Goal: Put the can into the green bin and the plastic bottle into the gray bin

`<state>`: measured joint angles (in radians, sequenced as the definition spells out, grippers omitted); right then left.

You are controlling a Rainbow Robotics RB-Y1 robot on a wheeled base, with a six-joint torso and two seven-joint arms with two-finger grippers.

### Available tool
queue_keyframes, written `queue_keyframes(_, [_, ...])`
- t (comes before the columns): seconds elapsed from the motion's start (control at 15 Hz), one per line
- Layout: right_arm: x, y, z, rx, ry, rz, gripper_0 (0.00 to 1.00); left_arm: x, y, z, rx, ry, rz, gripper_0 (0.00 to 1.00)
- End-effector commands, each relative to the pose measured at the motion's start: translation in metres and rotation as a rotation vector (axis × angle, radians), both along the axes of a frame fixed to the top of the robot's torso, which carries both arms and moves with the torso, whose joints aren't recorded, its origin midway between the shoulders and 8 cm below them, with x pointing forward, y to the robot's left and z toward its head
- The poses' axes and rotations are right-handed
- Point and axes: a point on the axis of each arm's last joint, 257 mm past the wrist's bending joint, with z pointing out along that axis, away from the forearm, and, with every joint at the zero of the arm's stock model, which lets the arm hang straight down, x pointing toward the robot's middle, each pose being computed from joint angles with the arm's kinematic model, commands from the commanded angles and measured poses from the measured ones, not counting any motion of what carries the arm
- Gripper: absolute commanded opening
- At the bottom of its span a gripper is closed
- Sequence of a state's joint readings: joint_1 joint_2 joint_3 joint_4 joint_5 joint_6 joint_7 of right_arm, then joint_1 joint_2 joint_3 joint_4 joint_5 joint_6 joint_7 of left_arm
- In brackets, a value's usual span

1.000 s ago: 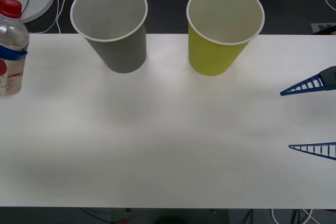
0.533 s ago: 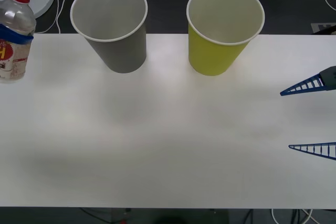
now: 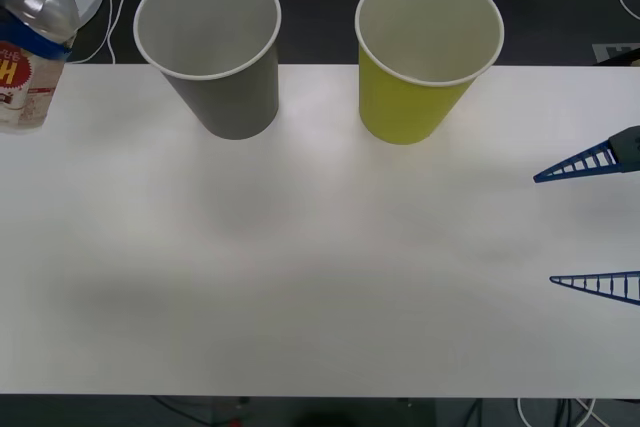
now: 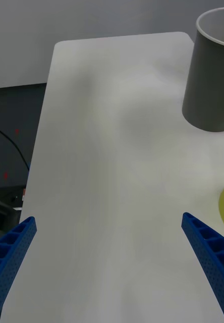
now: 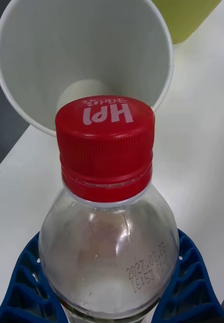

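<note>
While the left gripper [image 5: 109, 298] clasps the plastic bottle [image 3: 32, 42] below its shoulder, raised left of the gray bin [image 3: 210, 42], the empty, smooth shell likely handles light and slippery.

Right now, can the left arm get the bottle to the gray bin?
Probably yes. The left gripper is clamped on the bottle, the gray bin stands open-mouthed just beside it, and nothing lies between them.
</note>
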<state>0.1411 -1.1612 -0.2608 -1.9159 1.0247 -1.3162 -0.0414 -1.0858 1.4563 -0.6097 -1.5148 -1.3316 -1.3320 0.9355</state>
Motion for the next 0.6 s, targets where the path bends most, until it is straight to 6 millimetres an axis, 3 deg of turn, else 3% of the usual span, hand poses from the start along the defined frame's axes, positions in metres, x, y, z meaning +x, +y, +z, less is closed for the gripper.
queue_keyframes(0.07, [0.0, 0.0, 0.0, 0.0, 0.0, 0.0, 1.0, 0.009, -0.003, 0.005, 0.028, 0.027, -0.008, 0.0])
queue_keyframes(0.6, [0.0, 0.0, 0.0, 0.0, 0.0, 0.0, 1.0, 0.046, -0.03, 0.03, 0.076, 0.003, -0.039, 0.0])
